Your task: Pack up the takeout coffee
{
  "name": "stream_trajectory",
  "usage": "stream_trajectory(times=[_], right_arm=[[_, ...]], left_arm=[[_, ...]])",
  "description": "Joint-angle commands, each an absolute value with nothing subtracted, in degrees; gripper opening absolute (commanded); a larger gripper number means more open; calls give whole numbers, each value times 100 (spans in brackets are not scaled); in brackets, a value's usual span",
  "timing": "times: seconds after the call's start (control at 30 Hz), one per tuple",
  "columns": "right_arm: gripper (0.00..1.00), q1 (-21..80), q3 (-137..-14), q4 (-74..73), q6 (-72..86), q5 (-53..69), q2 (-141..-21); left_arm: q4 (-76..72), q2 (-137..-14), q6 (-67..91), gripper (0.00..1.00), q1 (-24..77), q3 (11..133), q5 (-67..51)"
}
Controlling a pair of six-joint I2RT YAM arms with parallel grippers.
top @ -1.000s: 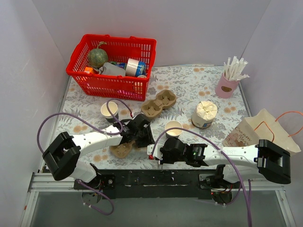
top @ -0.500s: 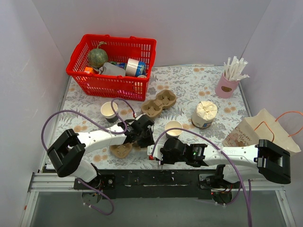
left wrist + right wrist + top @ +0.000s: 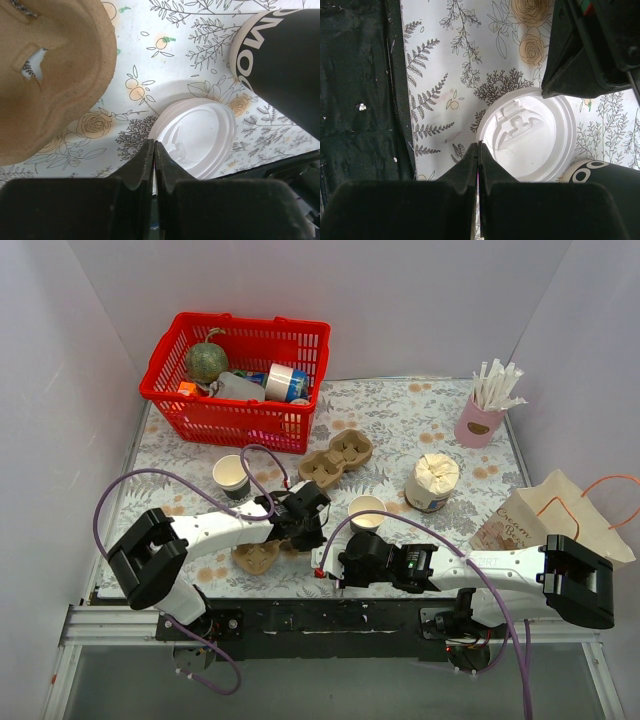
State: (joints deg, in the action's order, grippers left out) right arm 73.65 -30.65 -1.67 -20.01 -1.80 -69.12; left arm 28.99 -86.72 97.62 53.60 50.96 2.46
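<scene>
Left pincer (image 3: 153, 146) newly shut; white lid (image 3: 200, 131)

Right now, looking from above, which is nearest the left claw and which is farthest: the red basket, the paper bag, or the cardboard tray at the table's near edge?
From the left claw:
1. cardboard tray, right beside it, at the near edge.
2. red basket, back left.
3. paper bag, far right edge.
</scene>
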Motion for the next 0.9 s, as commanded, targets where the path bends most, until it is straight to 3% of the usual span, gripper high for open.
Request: stream_trajectory(times=[0.0,0.1,0.17,0.2,0.27,0.3,0.37,0.4,0.47,0.5,0.7,0.87], right_arm=[[1,7409,-3296,-132,-1943,-228,-6838],[4,7418,-3270,-79,-1837,-272,-6750],[14,7409,-3296,-123,-1662,-351,-6706],[27,7409,-3357,-167,-1592,-439,-6671],[40,7409,-3419,-220,-1319,-597,-6610],[51,7409,-3471,-237,-1153,-728,-6557],[59,7400,-3542,-316,-976,-817,-6495],[69,7409,-3629,-343,-715,-974,-6434],[73,7400,-3726,-509,-458,-1072,-6364],[82,7392,-3796,-605,-48,-1264,-6294],[90,7111,-4332,-1572,1771,-1934,-6012],[90,6233,-4378,-1942,2504,-1180,-5556]], left_arm=[[3094,-8666,9642,0,5414,5353,527],[3068,-8605,9598,0,5440,5361,667],[3067,-8552,9589,0,5449,5300,860],[3050,-8517,9563,0,5449,5265,931],[2989,-8420,9467,0,5449,5108,1089],[2893,-8376,9440,0,5449,5037,1133],[2717,-8201,9274,0,5449,4888,1160],[2516,-8131,9220,0,5449,4713,1151],[2313,-7886,9089,0,5440,4545,1160],[2164,-7805,9053,0,5449,4396,1186],[1416,-6953,8562,0,5467,3833,1222],[179,-6110,7885,0,5511,2998,827]])
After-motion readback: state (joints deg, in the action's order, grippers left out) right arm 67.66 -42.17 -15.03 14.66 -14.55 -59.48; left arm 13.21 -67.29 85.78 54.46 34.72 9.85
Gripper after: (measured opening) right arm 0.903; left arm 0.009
